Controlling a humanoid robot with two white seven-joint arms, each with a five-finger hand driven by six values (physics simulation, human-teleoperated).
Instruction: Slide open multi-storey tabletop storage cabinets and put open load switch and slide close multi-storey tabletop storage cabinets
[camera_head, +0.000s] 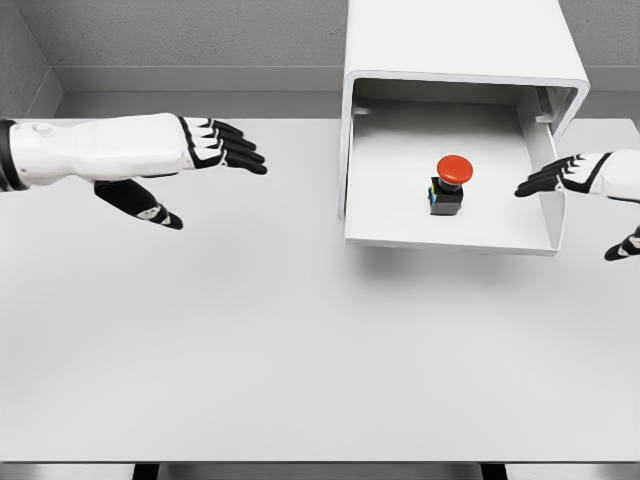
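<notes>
Here the switch sits in the open drawer, left of the right hand's spread, empty fingers.

Bright, even overhead light; soft shadows; sharp render without glare or blur.

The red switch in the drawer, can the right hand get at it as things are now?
Probably yes. The red switch sits in the pulled-out drawer, open on top. The right hand, fingers spread, is at the drawer's right wall, which it would likely have to come over.
</notes>
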